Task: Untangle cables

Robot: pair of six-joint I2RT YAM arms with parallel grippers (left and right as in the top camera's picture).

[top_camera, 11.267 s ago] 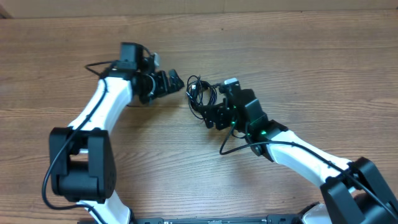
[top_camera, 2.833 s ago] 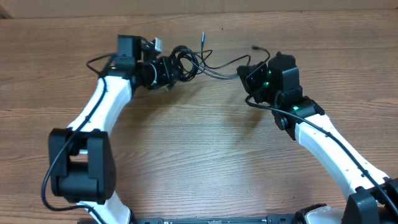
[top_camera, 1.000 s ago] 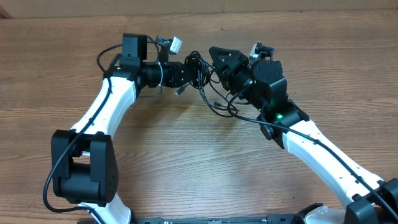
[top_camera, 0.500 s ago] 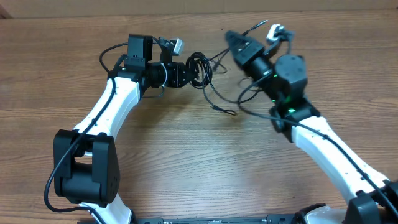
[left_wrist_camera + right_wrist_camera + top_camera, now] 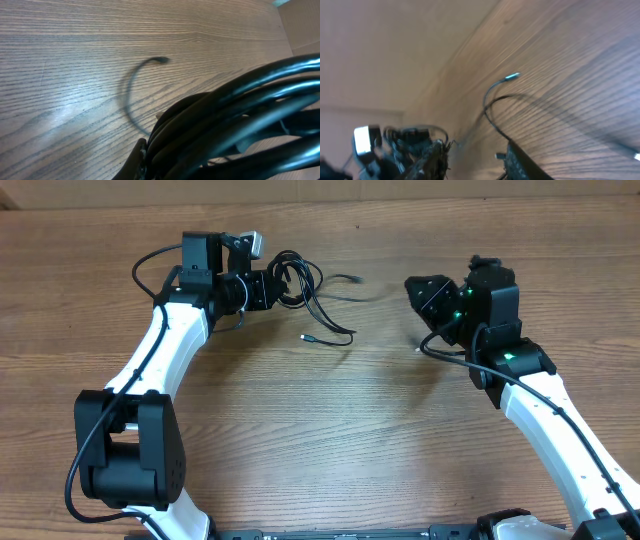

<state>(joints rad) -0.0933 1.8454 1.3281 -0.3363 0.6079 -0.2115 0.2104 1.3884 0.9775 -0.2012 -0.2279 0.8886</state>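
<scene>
The cables [image 5: 297,280] are a tangle of thin black loops at the back of the table. My left gripper [image 5: 270,288] is shut on the bundle's left side. Loose strands trail right and forward from it, one ending in a small plug [image 5: 308,338] and another near the back [image 5: 355,278]. In the left wrist view the bundle [image 5: 235,125] fills the lower right against one finger [image 5: 138,161]. A free cable end [image 5: 162,60] curls above the wood. My right gripper [image 5: 412,286] hangs well right of the bundle. It [image 5: 475,162] is open, with nothing between its fingers.
The wooden table [image 5: 330,430] stretches toward me between the two arms. A pale wall edge [image 5: 400,190] runs along the back. The right arm's own thick black wire [image 5: 445,352] loops beside its wrist. The left arm's camera block [image 5: 395,145] shows in the right wrist view.
My right gripper has swung right and up, away from the bundle, and no strand runs to it now. The loose strands hang above the table. My left gripper has drawn the bundle slightly left.
</scene>
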